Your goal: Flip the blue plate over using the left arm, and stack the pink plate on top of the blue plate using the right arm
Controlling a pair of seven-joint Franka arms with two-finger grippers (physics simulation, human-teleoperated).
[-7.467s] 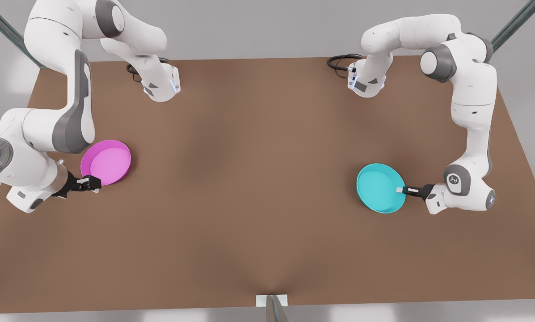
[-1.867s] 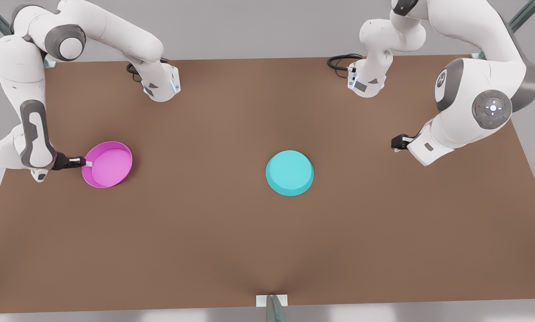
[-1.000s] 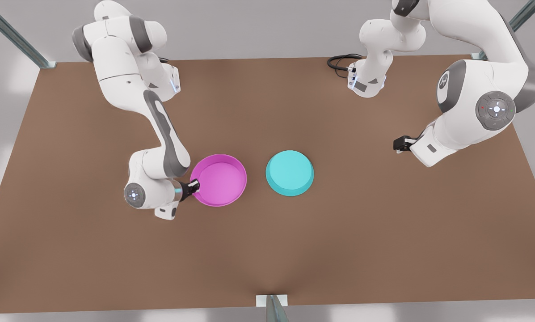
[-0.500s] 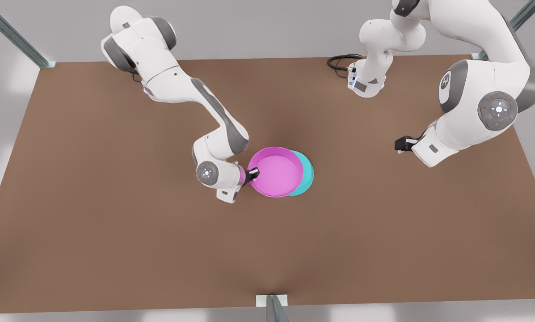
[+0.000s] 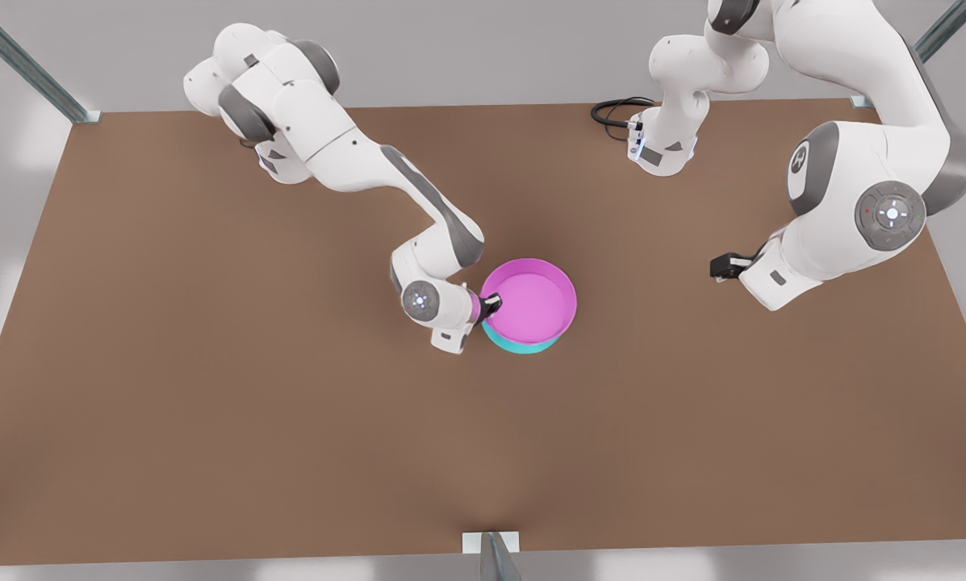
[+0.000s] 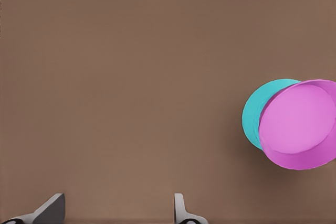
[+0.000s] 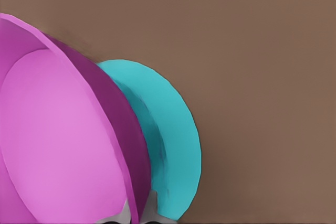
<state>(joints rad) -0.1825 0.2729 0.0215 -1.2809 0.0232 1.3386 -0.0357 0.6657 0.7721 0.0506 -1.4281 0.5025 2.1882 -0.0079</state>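
Observation:
The pink plate [image 5: 531,300] is directly over the blue plate [image 5: 523,347], hollow side up, near the table's middle. My right gripper [image 5: 492,303] is shut on the pink plate's rim, on the side toward the front view's left. Of the blue plate only a crescent shows under it, base up. The right wrist view has the pink plate [image 7: 52,140] pinched at my right gripper [image 7: 137,211], with the blue plate [image 7: 173,140] behind. My left gripper [image 5: 717,268] waits open at the front view's right. From there my left gripper [image 6: 116,213] sees both plates [image 6: 302,124] far off.
The brown table [image 5: 208,420] is bare around the plates. The two arm bases [image 5: 289,157] stand at the back edge, with a black cable [image 5: 612,113] beside the base on the front view's right. A small metal bracket [image 5: 491,549] sits at the front edge.
The right arm has carried the pink plate from the front view's left across to over the blue plate, now covering it almost fully. The left arm has barely moved.

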